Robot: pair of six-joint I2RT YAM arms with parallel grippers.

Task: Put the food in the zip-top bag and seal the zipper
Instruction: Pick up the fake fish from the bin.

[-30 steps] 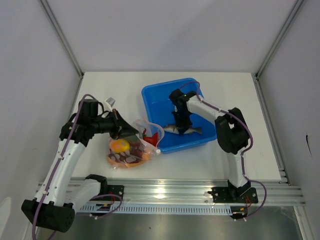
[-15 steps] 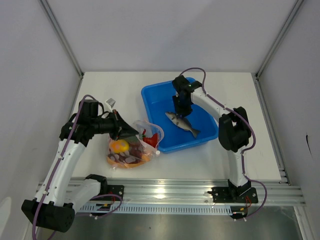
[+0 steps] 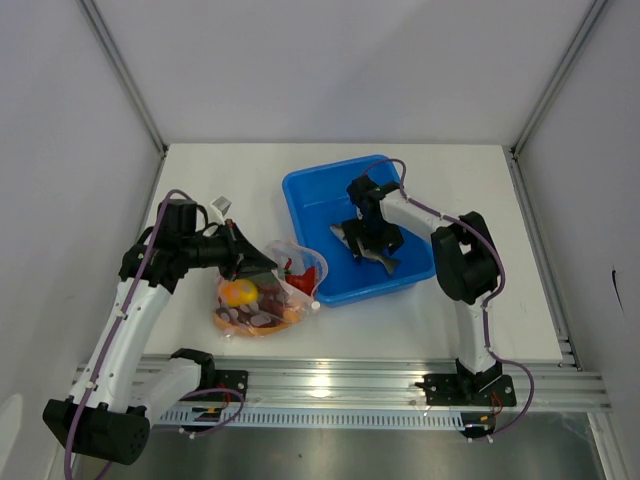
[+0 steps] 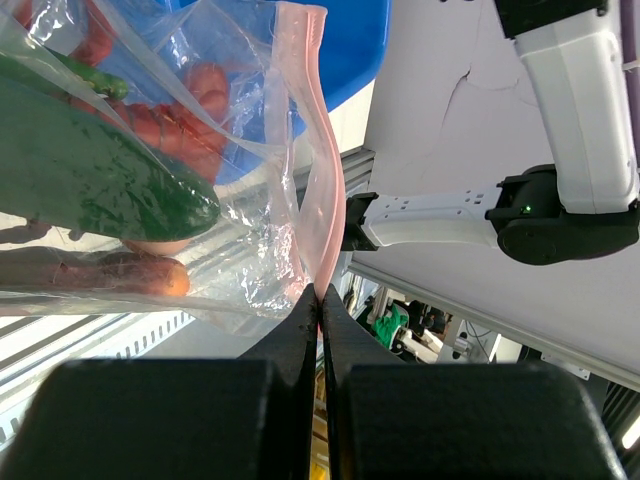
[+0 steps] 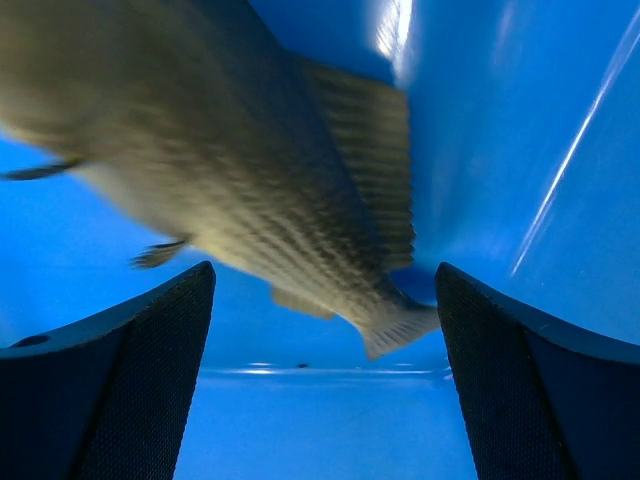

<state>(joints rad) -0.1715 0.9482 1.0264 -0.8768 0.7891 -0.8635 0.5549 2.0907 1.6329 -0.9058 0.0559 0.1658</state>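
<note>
The clear zip-top bag (image 3: 262, 300) lies left of the blue tub, holding a yellow pepper (image 3: 238, 291), red chilies (image 3: 303, 277) and a green cucumber (image 4: 90, 170). My left gripper (image 3: 256, 262) is shut on the bag's pink zipper strip (image 4: 318, 190), which rises between its black fingers (image 4: 290, 340). The grey fish (image 5: 250, 190) lies slantwise on the tub floor. My right gripper (image 3: 370, 243) hangs just over the fish's middle, jaws wide open, a finger on either side of the tail end, not touching it. In the top view only the fish's head (image 3: 340, 232) and tail show.
The blue tub (image 3: 300, 185) stands at the table's middle, its near left corner close to the bag. White walls and metal posts enclose the table on three sides. An aluminium rail (image 3: 340, 385) runs along the near edge by the arm bases.
My right gripper has opened and let go of the fish, which turned from crosswise to slantwise in the tub. The gripper rose toward the back, then came down over it. The left arm is still.
</note>
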